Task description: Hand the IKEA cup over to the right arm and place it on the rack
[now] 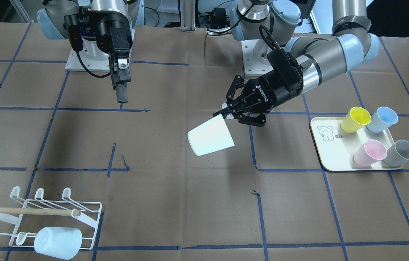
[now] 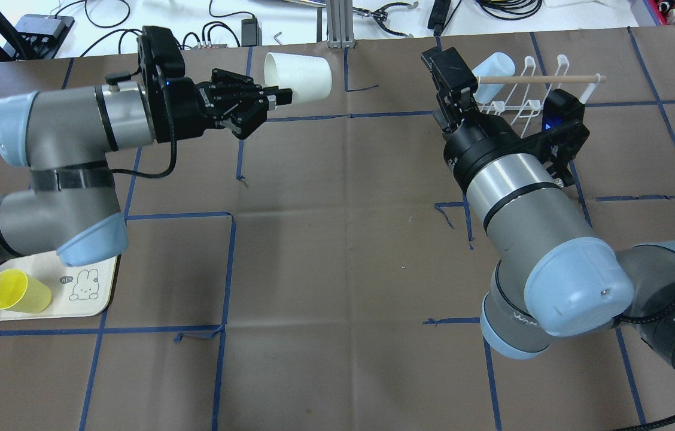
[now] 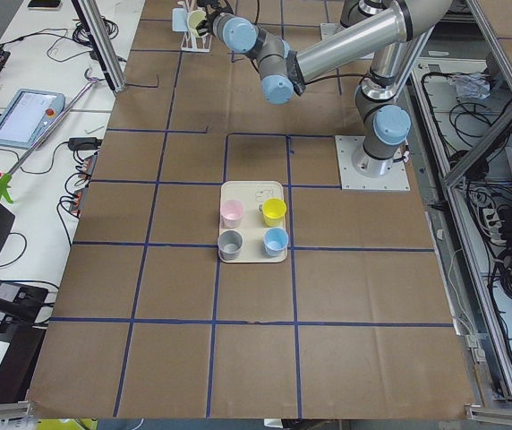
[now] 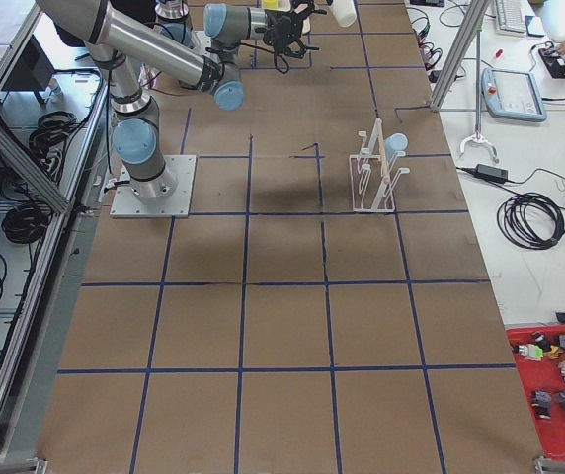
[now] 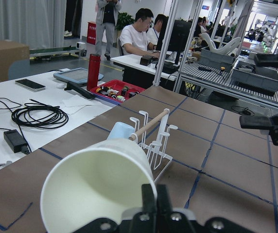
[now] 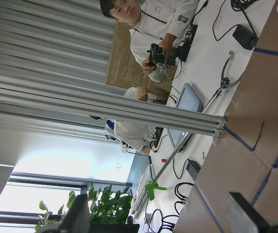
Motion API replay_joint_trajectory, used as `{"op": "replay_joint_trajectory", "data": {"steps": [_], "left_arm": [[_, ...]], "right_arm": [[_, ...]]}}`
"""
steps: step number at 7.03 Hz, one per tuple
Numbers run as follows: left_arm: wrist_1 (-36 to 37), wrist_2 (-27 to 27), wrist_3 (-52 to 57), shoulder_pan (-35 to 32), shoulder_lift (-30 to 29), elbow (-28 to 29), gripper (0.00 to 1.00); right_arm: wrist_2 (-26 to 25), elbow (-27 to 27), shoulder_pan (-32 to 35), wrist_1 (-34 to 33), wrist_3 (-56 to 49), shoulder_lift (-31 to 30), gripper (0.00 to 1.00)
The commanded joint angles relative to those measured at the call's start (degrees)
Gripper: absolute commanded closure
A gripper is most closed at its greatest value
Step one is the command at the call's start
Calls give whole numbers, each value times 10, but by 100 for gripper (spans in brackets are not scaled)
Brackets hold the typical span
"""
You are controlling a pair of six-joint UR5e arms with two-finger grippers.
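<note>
My left gripper (image 1: 227, 114) is shut on the rim of a white IKEA cup (image 1: 210, 137) and holds it on its side above the table's middle. In the overhead view the cup (image 2: 298, 75) points its base toward the right arm. In the left wrist view the cup's open mouth (image 5: 97, 189) faces the camera. My right gripper (image 1: 122, 93) hangs empty above the table, well apart from the cup. Its fingers (image 6: 243, 216) stand wide apart in the right wrist view. The white wire rack (image 1: 46, 214) with a wooden dowel stands near the table's long edge.
A pale blue cup (image 1: 58, 242) lies on the rack's lower prongs. A cream tray (image 1: 329, 150) with a bear drawing holds yellow, blue, pink and grey cups (image 1: 355, 119) on the left arm's side. The rack also shows beyond the right arm in the overhead view (image 2: 529, 90).
</note>
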Motion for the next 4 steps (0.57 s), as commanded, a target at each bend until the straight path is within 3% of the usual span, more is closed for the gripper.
{"op": "replay_joint_trajectory", "data": {"steps": [1, 2, 4], "left_arm": [[105, -25, -10, 4, -2, -69, 98], [117, -25, -23, 4, -3, -70, 98], [155, -24, -24, -1, -4, -93, 98]], "right_arm": [[-1, 1, 14, 7, 25, 2, 0], [-1, 1, 14, 9, 83, 6, 0], [23, -2, 18, 84, 125, 9, 0]]}}
